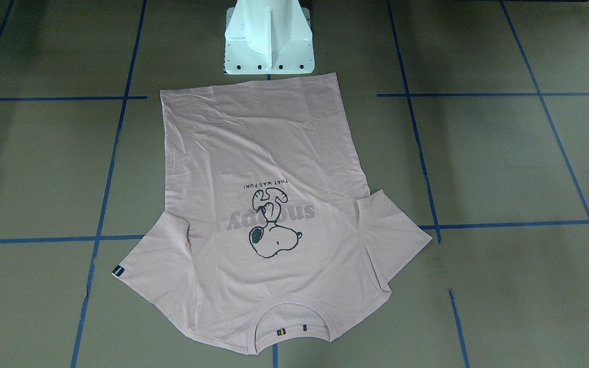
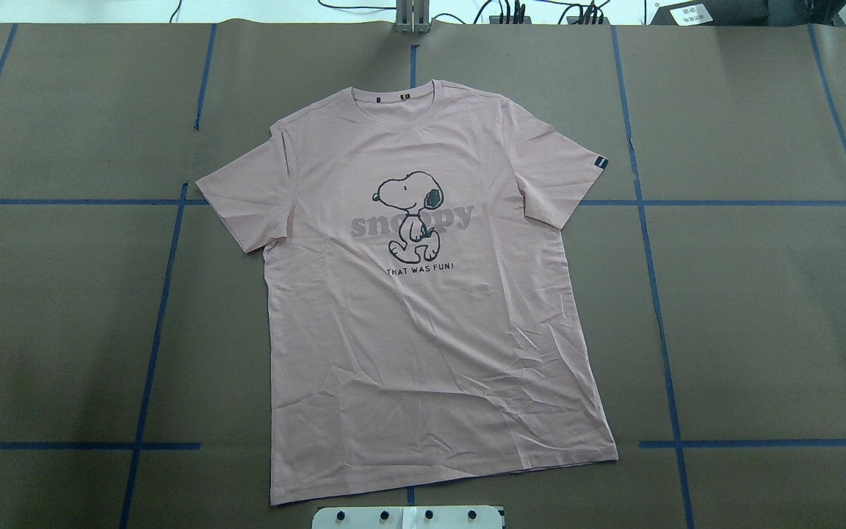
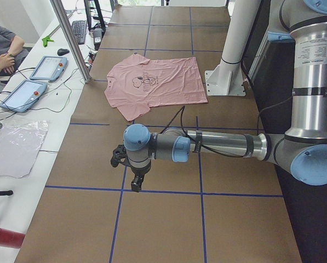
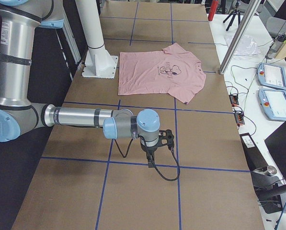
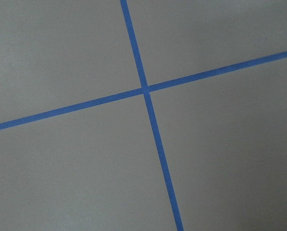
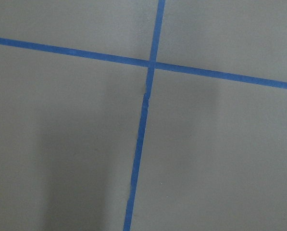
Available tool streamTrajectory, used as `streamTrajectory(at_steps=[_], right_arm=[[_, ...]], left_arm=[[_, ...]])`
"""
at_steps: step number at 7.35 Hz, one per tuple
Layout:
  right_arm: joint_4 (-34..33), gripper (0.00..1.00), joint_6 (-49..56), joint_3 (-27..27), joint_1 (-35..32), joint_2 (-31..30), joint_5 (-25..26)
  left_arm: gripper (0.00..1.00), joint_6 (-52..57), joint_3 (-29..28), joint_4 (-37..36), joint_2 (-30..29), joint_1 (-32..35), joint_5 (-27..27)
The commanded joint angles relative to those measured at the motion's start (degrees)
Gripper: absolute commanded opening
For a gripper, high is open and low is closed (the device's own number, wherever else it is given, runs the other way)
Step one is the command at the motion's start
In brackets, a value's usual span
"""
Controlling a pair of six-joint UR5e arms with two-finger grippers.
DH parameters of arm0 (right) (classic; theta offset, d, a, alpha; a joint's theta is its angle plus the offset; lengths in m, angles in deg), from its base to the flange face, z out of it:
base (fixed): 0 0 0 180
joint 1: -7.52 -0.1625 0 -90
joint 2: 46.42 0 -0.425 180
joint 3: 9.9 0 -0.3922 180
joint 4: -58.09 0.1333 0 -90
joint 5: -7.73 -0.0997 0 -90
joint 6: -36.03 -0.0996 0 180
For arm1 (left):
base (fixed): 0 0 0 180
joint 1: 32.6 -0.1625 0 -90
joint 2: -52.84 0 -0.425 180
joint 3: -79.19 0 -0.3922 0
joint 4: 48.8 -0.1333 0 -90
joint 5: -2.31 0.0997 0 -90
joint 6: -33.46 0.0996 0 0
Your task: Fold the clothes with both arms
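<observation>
Blue tape (image 5: 144,89) crossing on bare brown table cover fills my left wrist feed, and the right wrist feed shows another such crossing, with no cloth in either.

From the table-end camera on the left, the left arm (image 3: 223,145) lies stretched out level over the table, with the left gripper (image 3: 135,186) pointing down well above the table. I only get that gripper from this side angle, so I cannot tell how its jaws stand. It carries nothing that I can make out.

The other end camera gives me the same pose for the right arm (image 4: 80,116). The right gripper (image 4: 149,162) hangs over a tape line with a black cable looping under it, and again I cannot tell whether its jaws are apart or together.

Between the two arms, and well apart from both, the pink T-shirt (image 2: 423,330) lies flat in the middle of the table (image 2: 761,316), print side up. Its collar (image 2: 401,94) points away from the robot. Its hem reaches the white pedestal base (image 2: 408,516). Both short sleeves are spread out to the sides, and the robot's-right one has a small dark label (image 2: 600,163) at its edge. The Snoopy print (image 2: 410,217) sits on the chest above the line "THAT WAS FUN!". The lower body is creased, and it slants a little toward the robot's right.
</observation>
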Motion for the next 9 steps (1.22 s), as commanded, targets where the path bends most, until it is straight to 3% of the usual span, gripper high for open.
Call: streamTrajectory(at_steps=[1, 3, 6, 7, 9], right_arm=[[0.1, 1.00, 0.0, -0.1, 0.0, 0.2, 0.0], [0.1, 1.00, -0.6, -0.3, 0.4, 3.0, 0.0], [0.0, 1.00, -0.7, 1.5, 1.1, 13.0, 0.7], [0.0, 1.00, -1.0, 3.3, 1.1, 16.4, 0.3], [2.4, 1.00, -2.1, 5.1, 1.0, 17.0, -0.2]], left_arm=[[1.00, -0.1, 0.0, 0.7, 0.0, 0.0, 0.0], [1.00, 0.0, 0.0, 2.1, 0.0, 0.0, -0.1], [1.00, -0.7, -0.3, 14.5, -1.2, 0.0, 0.0], [1.00, -3.2, -0.5, 18.5, -5.7, 0.0, 0.6], [1.00, -9.6, -1.6, 26.7, -12.7, -0.2, 0.4]])
